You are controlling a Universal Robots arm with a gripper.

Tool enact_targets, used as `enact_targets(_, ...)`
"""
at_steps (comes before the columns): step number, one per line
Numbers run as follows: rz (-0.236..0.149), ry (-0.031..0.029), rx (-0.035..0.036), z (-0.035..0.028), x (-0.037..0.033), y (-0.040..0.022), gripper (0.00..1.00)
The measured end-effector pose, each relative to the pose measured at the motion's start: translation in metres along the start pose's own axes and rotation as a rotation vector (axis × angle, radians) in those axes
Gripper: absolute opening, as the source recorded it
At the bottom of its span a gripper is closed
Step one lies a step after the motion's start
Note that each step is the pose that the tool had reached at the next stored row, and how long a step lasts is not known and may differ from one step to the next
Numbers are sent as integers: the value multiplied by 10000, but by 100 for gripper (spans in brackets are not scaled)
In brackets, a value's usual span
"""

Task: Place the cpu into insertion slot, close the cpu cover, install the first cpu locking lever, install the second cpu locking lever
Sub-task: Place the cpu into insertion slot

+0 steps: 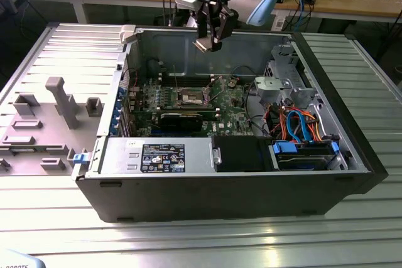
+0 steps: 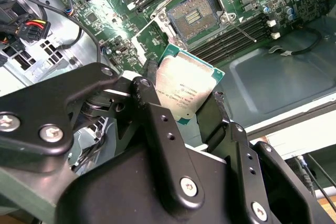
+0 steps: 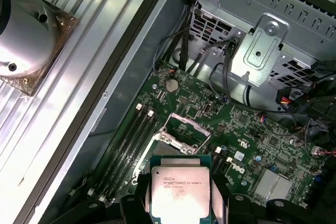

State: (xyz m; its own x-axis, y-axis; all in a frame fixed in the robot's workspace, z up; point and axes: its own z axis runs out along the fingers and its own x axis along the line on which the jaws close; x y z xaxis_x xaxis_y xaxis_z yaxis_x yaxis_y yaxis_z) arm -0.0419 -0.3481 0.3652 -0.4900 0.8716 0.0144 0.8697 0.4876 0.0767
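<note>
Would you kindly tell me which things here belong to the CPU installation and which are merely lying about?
Part of the job:
- cpu, held by the gripper above the board
- insertion slot, uncovered
- cpu cover, open

Lying about:
- graphics card
- memory slots
- drive cage
- blue and orange cables
- grey fixture outside the case

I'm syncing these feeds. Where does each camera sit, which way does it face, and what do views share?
Exterior view: off the arm, looking down into the open computer case; gripper holds the cpu above.
First wrist view: on the wrist, facing the motherboard; gripper flanks the cpu.
Second wrist view: on the wrist, looking along the black fingers toward the insertion slot.
Both wrist views share cpu.
</note>
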Motion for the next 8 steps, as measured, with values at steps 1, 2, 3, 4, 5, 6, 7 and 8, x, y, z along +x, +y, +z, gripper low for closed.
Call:
enact_targets(1, 38, -3, -1, 0, 0, 0, 54)
enact_targets(2, 41, -3, -1, 0, 0, 0, 54)
enact_targets(3, 47, -4, -1, 0, 0, 0, 54)
enact_targets(4, 55, -5, -1, 0, 0, 0, 54)
enact_targets(5, 56, -4, -1, 0, 0, 0, 54)
enact_targets(6, 57, -5, -1, 0, 0, 0, 54)
enact_targets(7, 58, -4, -1, 0, 0, 0, 54)
enact_targets(8, 59, -5, -1, 0, 0, 0, 54)
